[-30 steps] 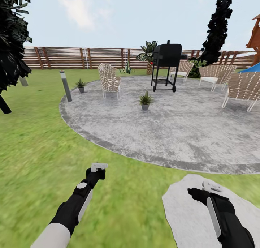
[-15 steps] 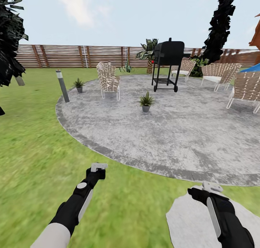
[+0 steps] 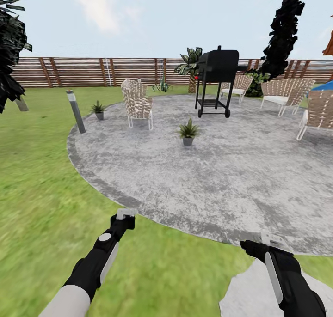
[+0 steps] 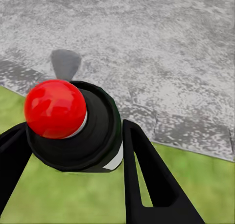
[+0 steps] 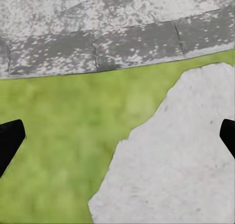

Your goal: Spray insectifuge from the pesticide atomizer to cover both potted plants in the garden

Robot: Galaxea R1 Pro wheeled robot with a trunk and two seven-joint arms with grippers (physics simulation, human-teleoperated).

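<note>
The green lawn [image 3: 41, 178] takes up the near ground and runs left of the round mottled grey patio [image 3: 231, 169]. A brown slatted fence [image 3: 92, 71] runs behind the patio. A tall dark tree [image 3: 284, 26] rises at its far right edge, and another dark tree [image 3: 9, 39] stands well off to its left.

On the far side of the patio stands a black grill [image 3: 216, 72], with woven chairs on either side: one on the far left part [image 3: 136, 102] and others along the right rim [image 3: 283, 91]. A short lamp post [image 3: 75, 111] stands at the patio's left edge.

One potted plant [image 3: 188, 131] sits on open paving near the patio's middle. The other [image 3: 98, 109] is at its left rim, just beyond the post. A pale stone slab [image 3: 249, 294] lies in the grass off the patio's near edge.

The left gripper [image 3: 126, 212] hangs over the grass at that near edge. Its fingers are closed against the pesticide atomizer [image 4: 98, 131], a dark body with a white patch and a red ball on top. The right gripper [image 3: 274, 238] is above the slab's edge, its fingertips [image 5: 10, 136] wide apart and holding nothing.
</note>
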